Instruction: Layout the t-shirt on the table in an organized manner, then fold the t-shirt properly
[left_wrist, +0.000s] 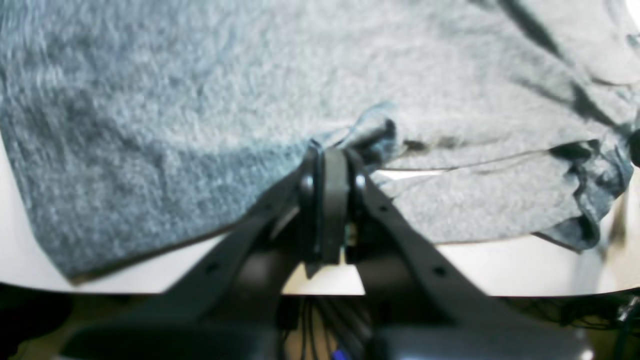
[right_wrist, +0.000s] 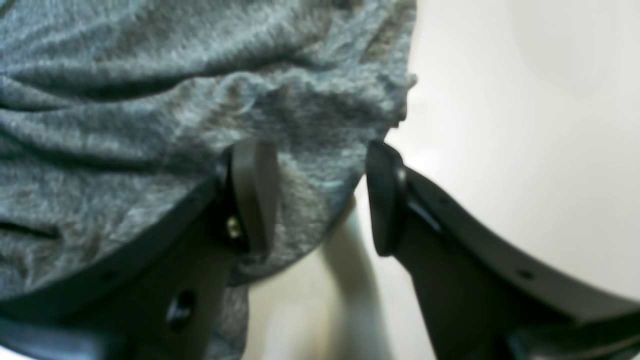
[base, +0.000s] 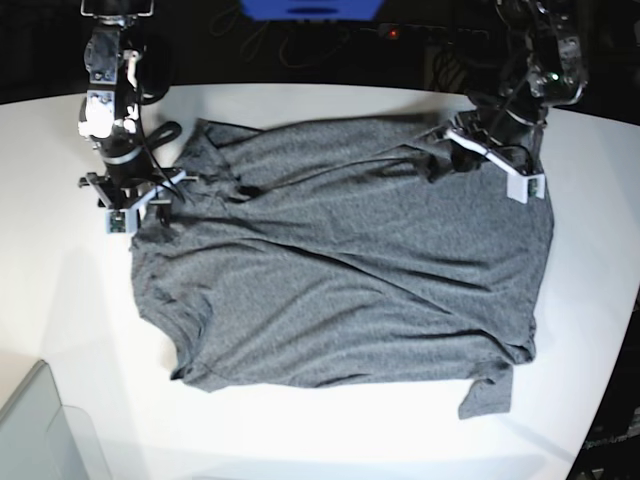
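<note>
Pinching fuzzy grey t-shirt (base: 340, 280) knit, left end effector (left_wrist: 334, 150) clamps tight; right end effector (right_wrist: 320, 195) gapes over glossy table (base: 300, 430).

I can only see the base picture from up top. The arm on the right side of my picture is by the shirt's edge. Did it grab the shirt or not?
Observer: Yes. The left wrist view shows the left gripper shut on a pinch of the t-shirt, with cloth bunched at its tips.
Child: Is the other arm grabbing too?
Observer: Not yet. In the right wrist view the right gripper is open, with the shirt's edge lying between its fingers.
Child: Is one finger under the shirt?
Observer: The right wrist view is too blurry to tell; one finger shows against cloth, the other against the table.
</note>
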